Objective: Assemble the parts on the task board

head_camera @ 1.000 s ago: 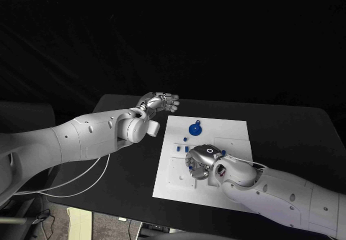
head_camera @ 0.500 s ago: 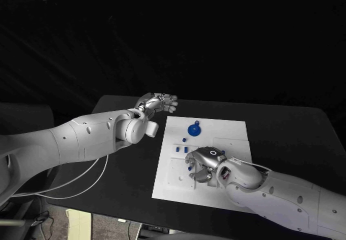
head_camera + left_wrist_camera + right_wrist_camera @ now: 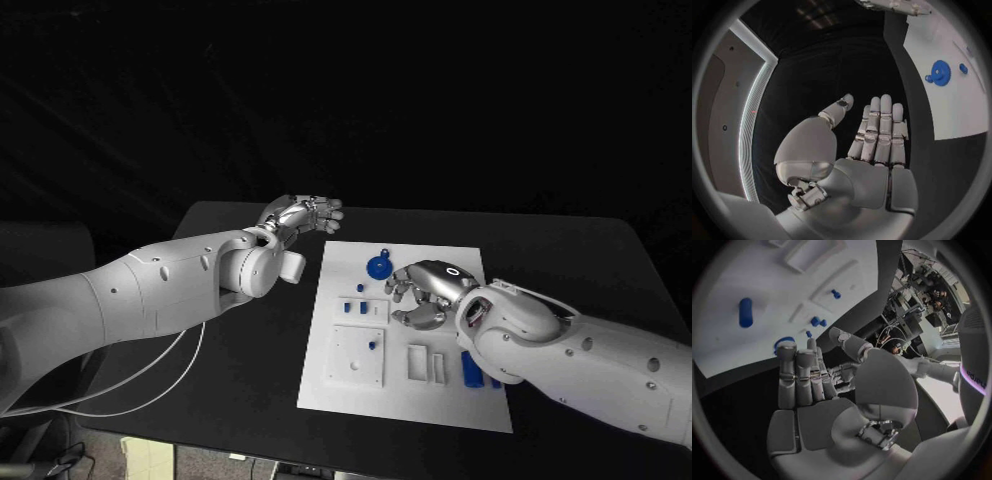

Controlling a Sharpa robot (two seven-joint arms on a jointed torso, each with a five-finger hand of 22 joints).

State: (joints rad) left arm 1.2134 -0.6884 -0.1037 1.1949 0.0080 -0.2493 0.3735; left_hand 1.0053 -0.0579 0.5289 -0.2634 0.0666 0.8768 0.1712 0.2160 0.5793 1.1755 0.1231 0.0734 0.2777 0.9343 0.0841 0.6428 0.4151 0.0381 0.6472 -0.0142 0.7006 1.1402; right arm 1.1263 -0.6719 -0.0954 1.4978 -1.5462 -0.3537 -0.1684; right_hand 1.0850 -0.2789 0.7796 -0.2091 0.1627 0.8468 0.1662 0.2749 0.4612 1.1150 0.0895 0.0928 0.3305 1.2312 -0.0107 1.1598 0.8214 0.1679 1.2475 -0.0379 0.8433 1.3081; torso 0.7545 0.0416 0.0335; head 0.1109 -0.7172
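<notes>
Risk lies with the right robot hand (image 3: pixel 427 295) — empty, fingers apart — low over the task board (image 3: pixel 335 388): loose parts (image 3: pixel 470 367) could be knocked. The left robot hand (image 3: pixel 302 214) is held open, far-left.

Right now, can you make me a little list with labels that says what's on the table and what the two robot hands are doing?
table: black
task board: white plate lying flat in the middle of the table
round blue part: a disc at the board's far end
other blue parts: small pieces on the board, and a longer one beside the right arm
left hand: open, fingers straight, holds nothing, off the board's far left corner
right hand: open, above the board, holds nothing
</notes>
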